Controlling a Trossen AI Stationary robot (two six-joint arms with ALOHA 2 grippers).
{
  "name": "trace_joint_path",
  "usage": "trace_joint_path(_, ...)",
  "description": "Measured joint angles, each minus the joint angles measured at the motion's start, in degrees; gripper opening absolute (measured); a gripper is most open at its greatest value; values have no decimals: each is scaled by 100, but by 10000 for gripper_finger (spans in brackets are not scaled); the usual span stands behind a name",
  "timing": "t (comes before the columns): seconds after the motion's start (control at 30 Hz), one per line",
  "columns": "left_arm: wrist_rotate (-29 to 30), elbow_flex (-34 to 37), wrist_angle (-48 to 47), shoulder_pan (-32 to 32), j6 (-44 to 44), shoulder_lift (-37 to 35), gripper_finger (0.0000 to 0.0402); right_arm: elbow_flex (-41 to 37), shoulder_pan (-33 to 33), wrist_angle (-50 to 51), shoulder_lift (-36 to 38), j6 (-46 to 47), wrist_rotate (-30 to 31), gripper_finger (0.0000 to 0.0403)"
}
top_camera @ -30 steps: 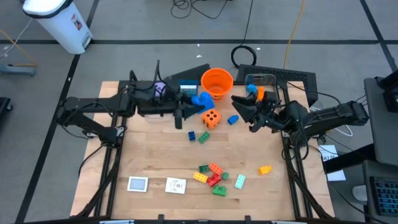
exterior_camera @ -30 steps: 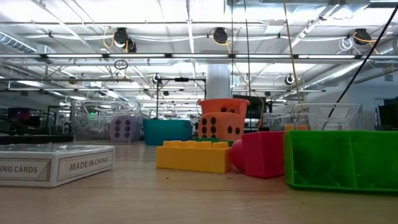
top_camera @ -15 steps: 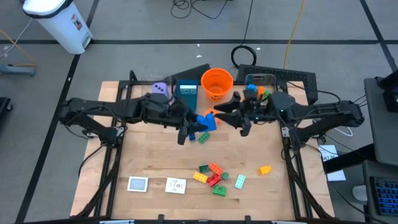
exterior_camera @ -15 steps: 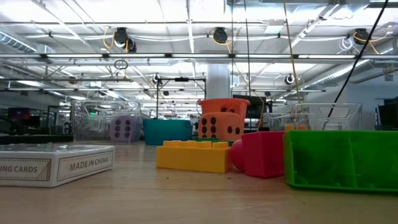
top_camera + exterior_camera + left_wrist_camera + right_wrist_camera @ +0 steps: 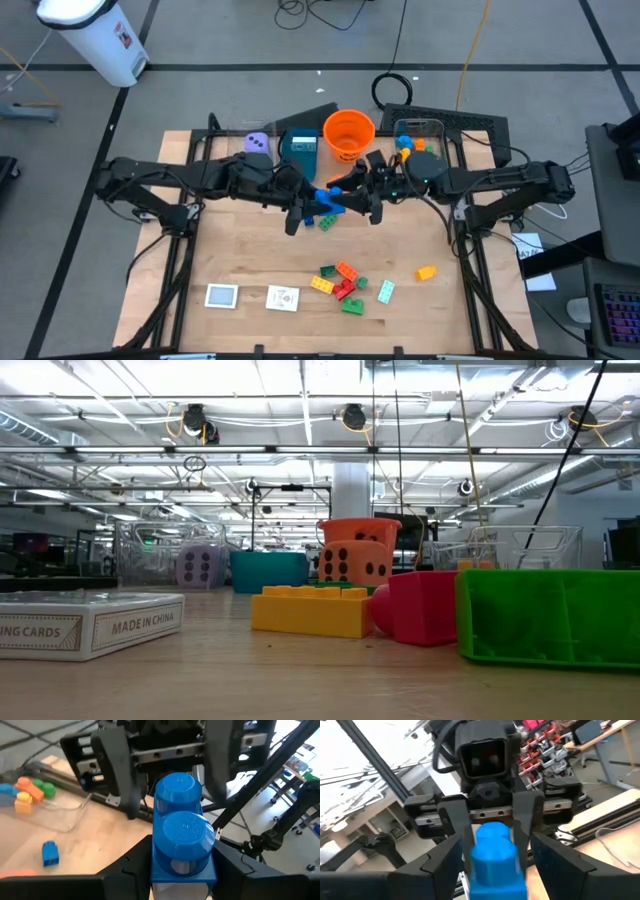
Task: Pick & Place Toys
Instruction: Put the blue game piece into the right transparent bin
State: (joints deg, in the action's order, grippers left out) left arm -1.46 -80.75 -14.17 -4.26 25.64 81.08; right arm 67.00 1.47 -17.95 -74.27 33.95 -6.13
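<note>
A blue two-stud brick (image 5: 327,200) hangs above the table's middle, with my left gripper (image 5: 310,204) shut on it. My right gripper (image 5: 354,194) faces it from the table's right and stands open. Its fingers (image 5: 118,770) flank the brick's far end (image 5: 175,787) with gaps on both sides. In the right wrist view the brick (image 5: 493,852) sits between that gripper's own fingers (image 5: 445,862). A cluster of bricks (image 5: 342,284), a yellow brick (image 5: 426,272) and two white cards (image 5: 221,296) lie near the front edge. The orange die (image 5: 353,563) and purple die (image 5: 257,141) rest on the table. My left gripper pinches the blue brick between its two fingers by the long sides of its body (image 5: 160,870), below the studs. The fingers reach level from the table's left and lie along the brick. The brick is lifted clear of the table and sticks out past the fingertips toward the right gripper.
An orange bucket (image 5: 349,132), a teal box (image 5: 300,150) and a clear bin (image 5: 417,140) holding a few bricks stand along the far edge. Green and blue bricks (image 5: 326,221) lie under the grippers. A card box (image 5: 90,622) sits close to the low camera.
My right gripper has travelled toward the table's left until its fingers flank the blue brick. My left gripper has carried the brick a little toward the near edge and downward, then kept still; the brick stays clear of the table.
</note>
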Motion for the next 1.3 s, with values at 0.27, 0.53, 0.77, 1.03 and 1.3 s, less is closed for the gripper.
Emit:
trace_joint_path(0.27,-2,0,-255,15,72,0,167,-4,-1,7,-60,-9,-7,206)
trace_joint_path(0.53,-23,0,-397,14,155,0,169,-4,-6,85,-62,-14,7,150)
trace_joint_path(0.77,-43,0,-420,12,297,2,169,-4,-6,236,-60,-57,-72,124)
trace_joint_path(1.03,-158,0,-411,48,412,4,170,-4,-1,452,-62,-57,-168,141)
trace_joint_path(1.3,-261,0,-382,82,445,4,170,-4,-1,461,-60,-59,-168,121)
